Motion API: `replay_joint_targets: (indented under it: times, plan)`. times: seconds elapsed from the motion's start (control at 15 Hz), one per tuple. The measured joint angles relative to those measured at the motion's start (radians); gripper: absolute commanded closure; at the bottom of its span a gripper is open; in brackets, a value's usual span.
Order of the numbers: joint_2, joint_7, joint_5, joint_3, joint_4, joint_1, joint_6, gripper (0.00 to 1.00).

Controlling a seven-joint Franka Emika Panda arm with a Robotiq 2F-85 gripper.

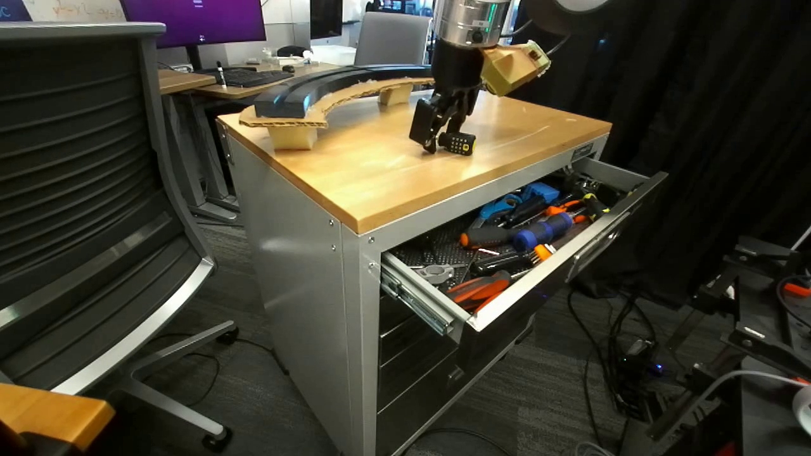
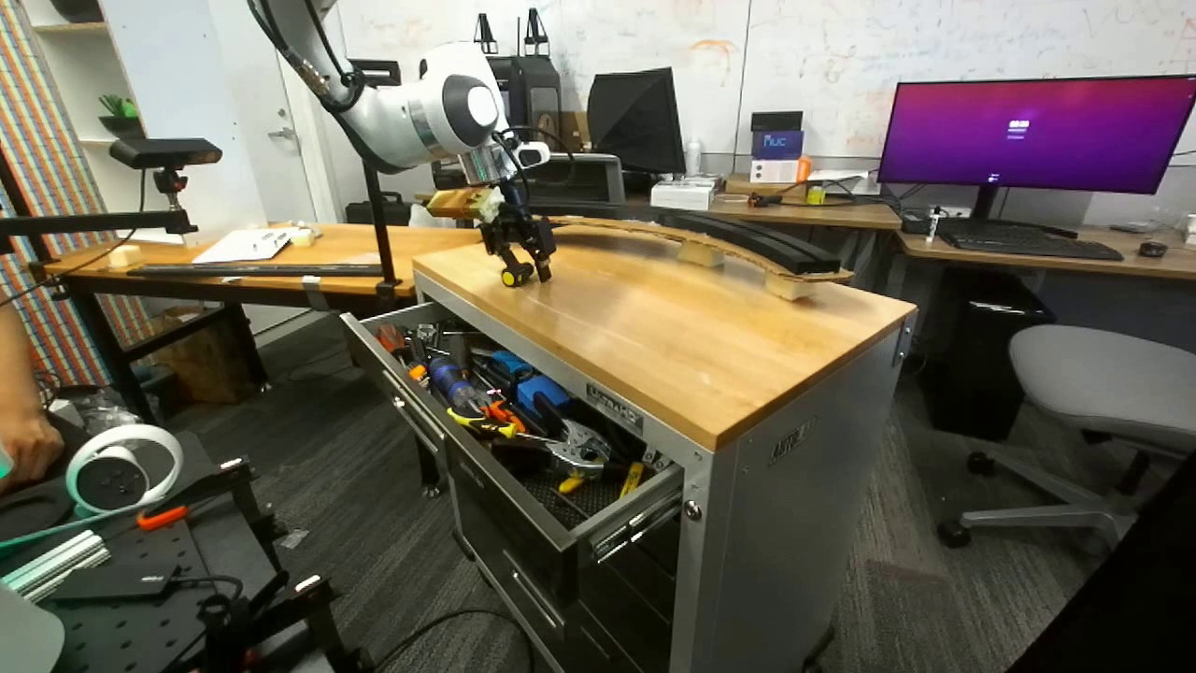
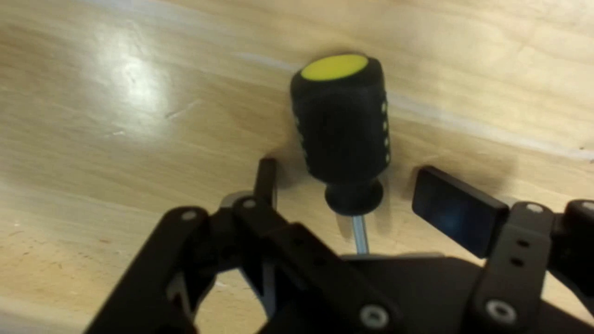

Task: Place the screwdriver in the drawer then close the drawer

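Observation:
The stubby black screwdriver, with a yellow end cap, lies on the wooden cabinet top in both exterior views (image 1: 457, 144) (image 2: 515, 275). In the wrist view the screwdriver (image 3: 341, 130) has its handle pointing up the picture and its metal shaft running down under the gripper. My gripper (image 3: 344, 178) is open, with one finger on each side of the screwdriver's neck and a gap on both sides. In both exterior views the gripper (image 1: 443, 136) (image 2: 533, 268) is low at the tabletop. The grey drawer (image 1: 538, 273) (image 2: 467, 455) is pulled out below the top's edge. The shaft's tip is hidden.
Several tools, among them a blue roller-like handle (image 1: 543, 232) and an orange-handled tool (image 1: 480, 288), lie in the drawer. A curved black rail on cardboard (image 1: 355, 95) (image 2: 747, 238) runs along the back of the wooden top (image 1: 380, 177). An office chair (image 1: 89, 190) stands beside the cabinet.

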Motion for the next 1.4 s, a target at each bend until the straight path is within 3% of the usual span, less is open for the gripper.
replay_joint_targets:
  times: [0.27,0.47,0.73,1.07,1.4]
  plan:
    - [-0.005,0.0,0.014,-0.027,0.011,0.007,-0.003,0.87]
    - [-0.018,-0.007,0.017,-0.058,0.001,0.002,-0.019,0.97]
    - [-0.095,-0.144,0.06,-0.047,-0.098,-0.024,-0.07,0.92]
    - [-0.255,-0.324,0.115,0.047,-0.328,-0.03,-0.067,0.93]
    - [-0.322,-0.356,0.093,0.138,-0.479,0.016,0.017,0.93]
